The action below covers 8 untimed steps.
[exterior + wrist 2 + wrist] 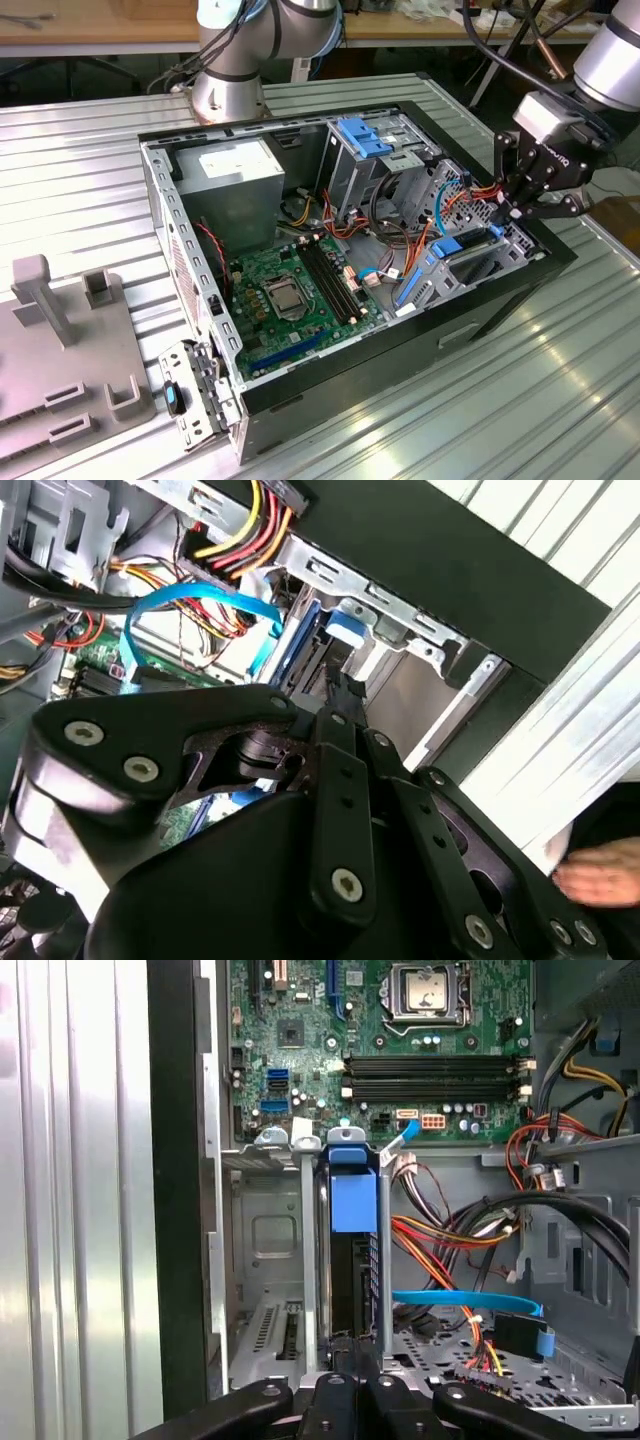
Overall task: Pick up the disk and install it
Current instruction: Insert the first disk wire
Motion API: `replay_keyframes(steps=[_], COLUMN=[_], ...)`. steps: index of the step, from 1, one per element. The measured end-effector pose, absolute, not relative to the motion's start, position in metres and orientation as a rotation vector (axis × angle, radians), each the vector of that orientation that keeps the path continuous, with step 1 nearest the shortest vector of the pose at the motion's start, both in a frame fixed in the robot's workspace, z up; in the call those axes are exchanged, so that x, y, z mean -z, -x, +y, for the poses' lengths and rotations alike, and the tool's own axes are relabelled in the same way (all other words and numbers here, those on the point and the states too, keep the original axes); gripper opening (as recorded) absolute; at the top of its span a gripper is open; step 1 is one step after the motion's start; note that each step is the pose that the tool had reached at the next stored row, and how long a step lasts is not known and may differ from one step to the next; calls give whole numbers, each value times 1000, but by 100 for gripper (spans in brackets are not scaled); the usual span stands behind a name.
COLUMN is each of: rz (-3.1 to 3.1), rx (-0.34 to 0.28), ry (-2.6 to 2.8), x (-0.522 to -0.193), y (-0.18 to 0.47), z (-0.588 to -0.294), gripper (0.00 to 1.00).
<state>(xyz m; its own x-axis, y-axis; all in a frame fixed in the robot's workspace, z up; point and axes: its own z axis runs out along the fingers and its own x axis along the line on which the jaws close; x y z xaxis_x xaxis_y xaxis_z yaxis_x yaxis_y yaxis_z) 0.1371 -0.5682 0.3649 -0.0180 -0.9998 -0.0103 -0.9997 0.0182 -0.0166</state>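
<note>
An open computer case [400,340] lies on a ribbed metal tabletop [90,170]. The gripper [355,1365] is at the drive bay [262,1260] in the case's corner. Its fingers [340,715] are drawn narrow against the near end of the disk [352,1245]; whether they pinch it cannot be told. The disk stands on edge between the bay's metal rails, blue frame outermost. It likely needs a straight, square push along the rails, without tilting. Red and yellow wires [440,1235] and a flat blue cable [460,1305] lie just beside the bay and could snag. The motherboard [400,1020] lies beyond. A person's hand [600,880] is outside the case.
</note>
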Motion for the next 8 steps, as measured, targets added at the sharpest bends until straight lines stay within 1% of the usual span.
replay_keyframes(steps=[3,8], rz=[2242,2255], rx=[40,72], ry=[2202,2216], x=[-365,-365], y=[-140,-144], z=[-554,-537], gripper=[11,11])
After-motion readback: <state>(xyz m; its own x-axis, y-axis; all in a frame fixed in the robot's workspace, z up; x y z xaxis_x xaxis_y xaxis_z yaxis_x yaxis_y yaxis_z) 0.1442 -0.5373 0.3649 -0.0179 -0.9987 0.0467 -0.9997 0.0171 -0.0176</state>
